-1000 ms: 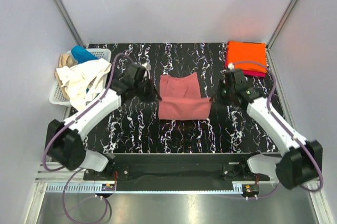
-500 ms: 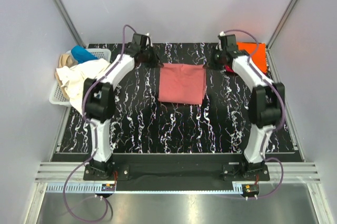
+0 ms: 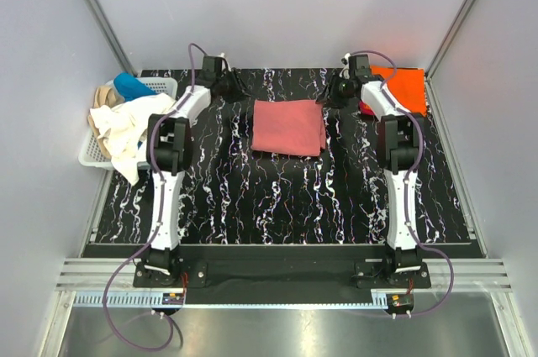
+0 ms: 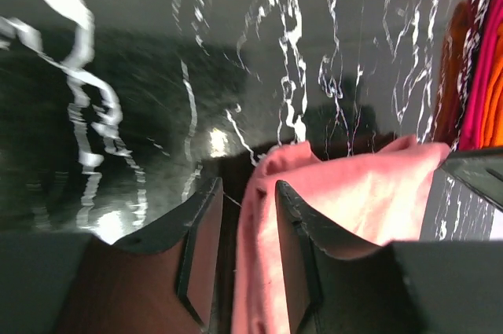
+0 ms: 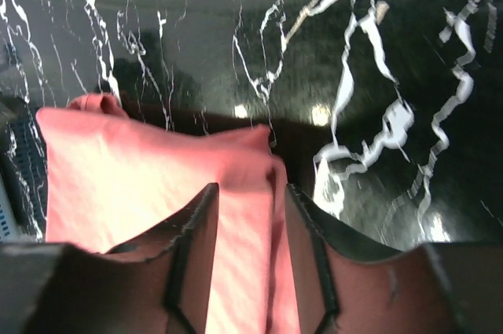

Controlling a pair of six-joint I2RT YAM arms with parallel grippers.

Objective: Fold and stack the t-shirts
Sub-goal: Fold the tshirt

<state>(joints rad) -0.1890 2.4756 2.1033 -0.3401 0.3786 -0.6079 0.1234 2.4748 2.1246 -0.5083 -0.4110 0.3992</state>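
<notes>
Salmon-pink tee (image 3: 288, 127) lies folded flat, long axis left-to-right. Left gripper (image 4: 247, 189) sits off its far-left corner and right gripper (image 5: 250, 189) off its far-right, the right one nearer. Both stand with jaws parted, apparently clamping nothing, though blur hides contact. Orange stack (image 3: 402, 88) waits to its right, with open counter (image 3: 277, 197) on its near side.

Two arms of white shells and black joints, left arm (image 3: 164, 206) and right arm (image 3: 402, 206) alike; a purple cable (image 3: 103, 311) loops along each; the left gripper (image 4: 247, 185) has black, angular fingers (image 4: 200, 255)
</notes>
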